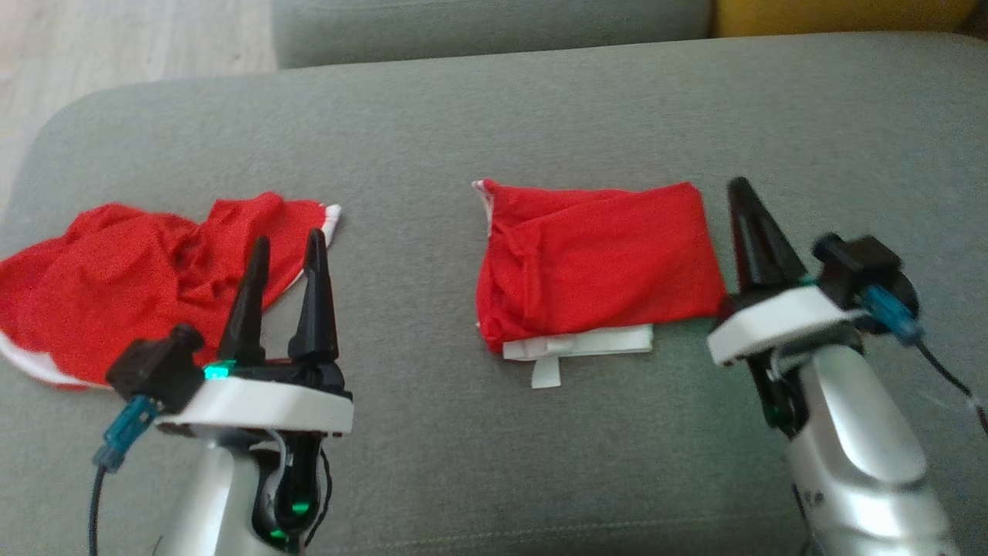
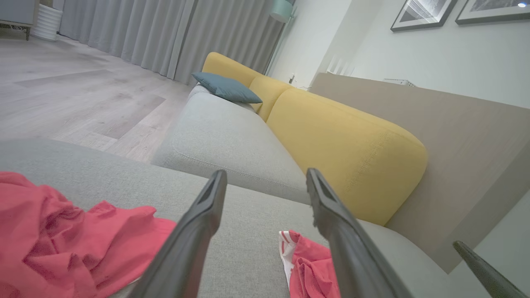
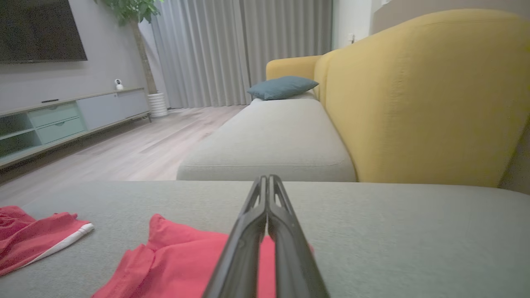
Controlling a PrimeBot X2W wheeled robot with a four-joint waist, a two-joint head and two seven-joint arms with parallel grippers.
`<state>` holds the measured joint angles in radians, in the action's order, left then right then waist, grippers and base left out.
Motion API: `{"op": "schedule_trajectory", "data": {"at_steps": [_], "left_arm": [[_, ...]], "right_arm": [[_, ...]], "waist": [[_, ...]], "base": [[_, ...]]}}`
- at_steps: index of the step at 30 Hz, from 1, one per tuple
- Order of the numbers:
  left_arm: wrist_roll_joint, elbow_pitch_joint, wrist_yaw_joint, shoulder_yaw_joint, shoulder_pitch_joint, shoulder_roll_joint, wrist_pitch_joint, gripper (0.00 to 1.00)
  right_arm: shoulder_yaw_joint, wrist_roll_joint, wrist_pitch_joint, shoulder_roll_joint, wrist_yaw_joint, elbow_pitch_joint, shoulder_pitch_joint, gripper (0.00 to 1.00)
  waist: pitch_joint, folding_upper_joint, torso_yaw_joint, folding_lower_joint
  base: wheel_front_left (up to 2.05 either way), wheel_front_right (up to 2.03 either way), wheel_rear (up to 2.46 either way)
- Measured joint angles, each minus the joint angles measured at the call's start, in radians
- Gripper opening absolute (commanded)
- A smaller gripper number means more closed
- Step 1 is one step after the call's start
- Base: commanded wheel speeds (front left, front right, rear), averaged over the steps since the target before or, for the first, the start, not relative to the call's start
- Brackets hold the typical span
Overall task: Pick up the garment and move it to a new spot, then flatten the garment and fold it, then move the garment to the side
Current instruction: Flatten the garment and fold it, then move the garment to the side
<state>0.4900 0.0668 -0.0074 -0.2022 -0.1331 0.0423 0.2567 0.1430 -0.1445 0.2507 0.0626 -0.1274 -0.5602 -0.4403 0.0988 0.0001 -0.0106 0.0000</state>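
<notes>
Folded garment [image 1: 598, 262], red with a white label at its near edge, lies mid-seat on the grey sofa [image 1: 494, 116] in the head view, just beside the closed, empty right pincer [image 1: 741, 189]; a 2nd red piece, the crumpled garment [image 1: 131, 293], lies at the left, partly behind the open, empty left pincer [image 1: 289, 238]. The left wrist view adds 2 framed pictures [image 2: 422, 14], 1 blue cushion [image 2: 227, 87] and the yellow backrest [image 2: 352, 145]. The right wrist view adds 1 television [image 3: 41, 31], 1 potted plant [image 3: 132, 10] and 1 low cabinet [image 3: 62, 120].
</notes>
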Motion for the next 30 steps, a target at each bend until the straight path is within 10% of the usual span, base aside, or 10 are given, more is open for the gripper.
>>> {"op": "schedule_trajectory", "data": {"at_steps": [5, 7, 30], "left_arm": [[-0.028, 0.002, -0.001, 0.001, 0.011, 0.0, 0.0, 1.0], [-0.041, 0.006, -0.001, 0.001, 0.011, 0.0, 0.0, 1.0], [-0.11, 0.041, -0.001, -0.011, 0.051, 0.0, 0.0, 1.0]], "right_arm": [[-0.076, 0.014, 0.0, -0.001, 0.0, 0.11, 0.101, 0.0], [-0.106, 0.031, 0.0, -0.001, 0.0, 0.151, 0.134, 1.0], [-0.16, 0.049, -0.001, -0.013, 0.0, 0.235, 0.248, 1.0]], "waist": [[-0.013, 0.0, -0.046, 0.0], [-0.016, 0.0, -0.057, 0.0], [-0.006, 0.0, -0.062, 0.0]], "base": [[0.0, 0.0, 0.0], [0.0, 0.0, 0.0], [0.0, 0.0, 0.0]]}}
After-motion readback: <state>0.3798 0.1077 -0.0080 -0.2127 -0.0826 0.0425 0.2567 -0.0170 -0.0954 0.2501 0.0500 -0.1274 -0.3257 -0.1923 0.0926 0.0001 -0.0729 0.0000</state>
